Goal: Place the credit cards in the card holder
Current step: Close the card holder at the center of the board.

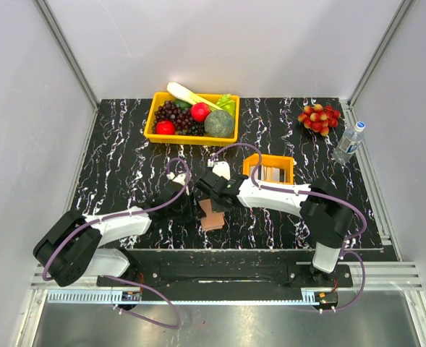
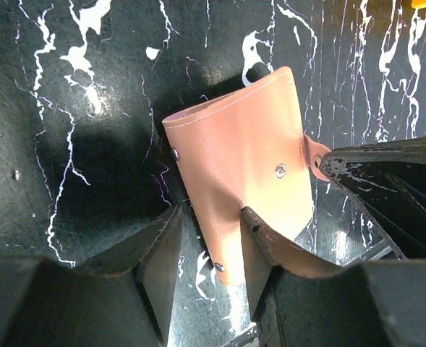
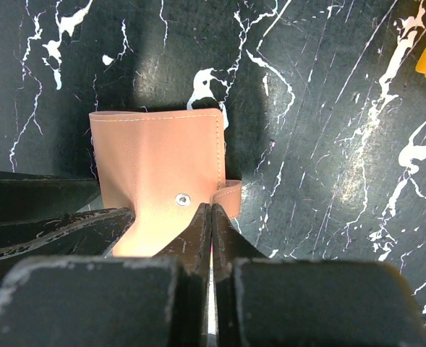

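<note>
The tan-pink card holder [image 1: 212,216] lies folded shut on the black marble table, its snap stud facing up. It lies in the middle of the left wrist view [image 2: 238,155] and shows in the right wrist view [image 3: 155,163]. My left gripper [image 2: 211,217] is open, its fingers straddling the holder's near corner, and the right finger [image 2: 260,238] rests on the leather. My right gripper [image 3: 211,208] is shut, with its tips at the snap tab [image 3: 229,196] on the holder's right edge. The credit cards [image 1: 273,174] stand in the small orange tray [image 1: 269,157] to the right.
A yellow bin [image 1: 152,123] of fruit and vegetables stands at the back. A bunch of red fruit [image 1: 319,118] and a water bottle [image 1: 348,142] are at the back right. The two grippers [image 1: 198,195] are close together over the holder.
</note>
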